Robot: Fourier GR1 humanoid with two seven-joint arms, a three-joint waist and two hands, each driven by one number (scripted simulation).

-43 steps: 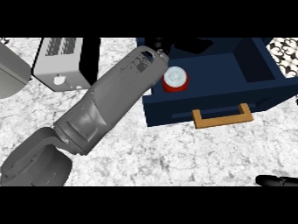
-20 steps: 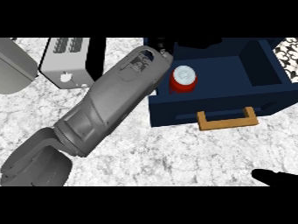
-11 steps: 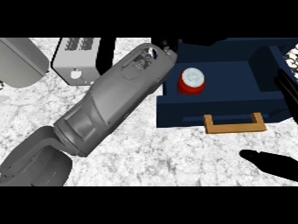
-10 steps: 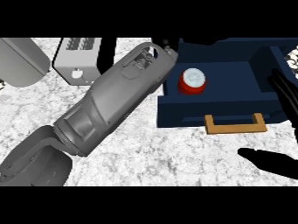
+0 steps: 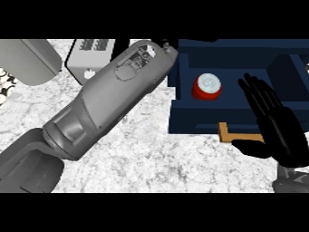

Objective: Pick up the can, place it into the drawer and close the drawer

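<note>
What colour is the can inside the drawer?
The can is red with a pale grey-white top, seen in the head view, sitting in the dark blue drawer.

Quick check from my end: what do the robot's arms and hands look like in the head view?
The left forearm is a smooth, rounded grey shell with recessed panel lines, widening into a darker grey elbow block. The right hand is matte black with slim, segmented fingers and a thumb, on a dark grey wrist. The left hand isn't visible.

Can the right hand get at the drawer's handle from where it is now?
Probably yes. The right hand, fingers straight, sits directly over the front of the open drawer, partly covering the wooden handle. Nothing else lies between them. The can already stands inside.
</note>
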